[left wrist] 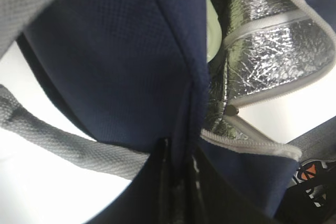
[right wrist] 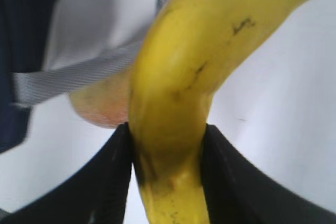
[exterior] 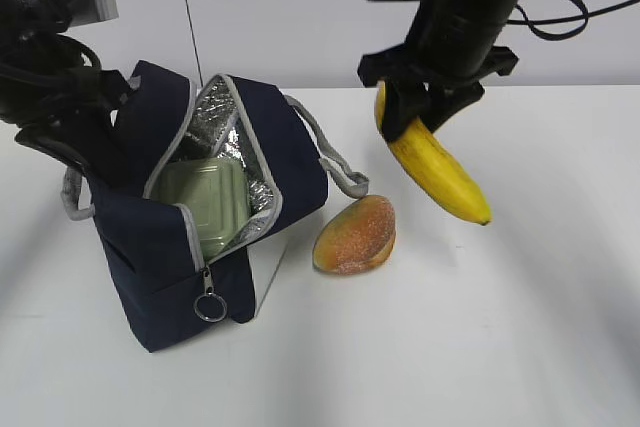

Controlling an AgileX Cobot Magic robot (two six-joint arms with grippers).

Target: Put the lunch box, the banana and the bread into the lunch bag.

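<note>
The navy lunch bag [exterior: 150, 257] stands open at the left, silver lining showing. The sage-green lunch box [exterior: 205, 197] lies inside it. My left gripper [exterior: 95, 137] is shut on the bag's navy fabric wall [left wrist: 131, 66] at the left rim; the jaws pinch the fabric fold [left wrist: 181, 166]. My right gripper [exterior: 420, 107] is shut on the yellow banana [exterior: 440, 172] and holds it in the air right of the bag, its tip hanging down to the right. In the right wrist view the banana [right wrist: 184, 93] sits between the black fingers [right wrist: 105, 177]. The bread [exterior: 355, 235] lies on the table beside the bag.
The white table [exterior: 500, 347] stretches to the right and front of the bag. A grey strap handle [exterior: 335, 162] hangs off the bag's right side toward the bread. The zipper ring pull [exterior: 210, 305] dangles at the bag's front corner.
</note>
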